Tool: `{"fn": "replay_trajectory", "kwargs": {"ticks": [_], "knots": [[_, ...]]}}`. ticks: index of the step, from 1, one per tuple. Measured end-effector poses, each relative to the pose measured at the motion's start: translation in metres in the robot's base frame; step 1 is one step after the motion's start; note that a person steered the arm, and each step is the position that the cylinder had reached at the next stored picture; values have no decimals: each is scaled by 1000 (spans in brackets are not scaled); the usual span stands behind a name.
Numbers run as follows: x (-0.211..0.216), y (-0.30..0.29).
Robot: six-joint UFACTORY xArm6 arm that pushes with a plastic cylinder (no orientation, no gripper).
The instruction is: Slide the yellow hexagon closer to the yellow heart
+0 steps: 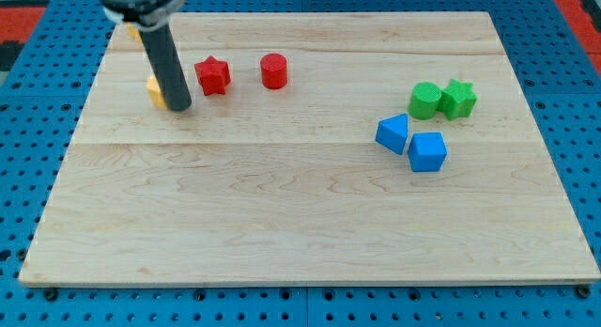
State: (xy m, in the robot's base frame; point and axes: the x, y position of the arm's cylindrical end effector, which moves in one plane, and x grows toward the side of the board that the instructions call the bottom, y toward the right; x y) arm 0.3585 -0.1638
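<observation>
A: Where are we seeing the yellow hexagon?

B: We are seeing only a small yellow block [156,90] at the view's upper left, and it is peeking out from behind the dark rod [165,64]. Its shape is mostly hidden, so we cannot tell if it is the hexagon or the heart. A second bit of yellow [134,31] is showing higher up, just beside the rod near the top edge of the surface [282,224]; we cannot tell its shape either.

A: And my tip?

B: My tip [180,109] is resting on the surface, touching or almost touching the lower yellow block on that block's right side. There is no pincer on this arm, so we are not reporting any opening for it.

A: What is lying around it?

B: A red star [213,75] is sitting just to the right of the rod, and a red cylinder [273,70] is a little further right. Well apart, on the view's right, a green rounded block [424,101] and a green star [459,99] are touching each other. Below them two blue blocks [392,133] [427,151] are lying side by side.
</observation>
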Motion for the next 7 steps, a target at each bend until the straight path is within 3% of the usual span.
{"fn": "replay_trajectory", "kwargs": {"ticks": [1, 2, 3, 4, 6, 7], "knots": [[-50, -16], [0, 4], [-23, -36], [-75, -58], [-47, -73], [-74, -99]]}}
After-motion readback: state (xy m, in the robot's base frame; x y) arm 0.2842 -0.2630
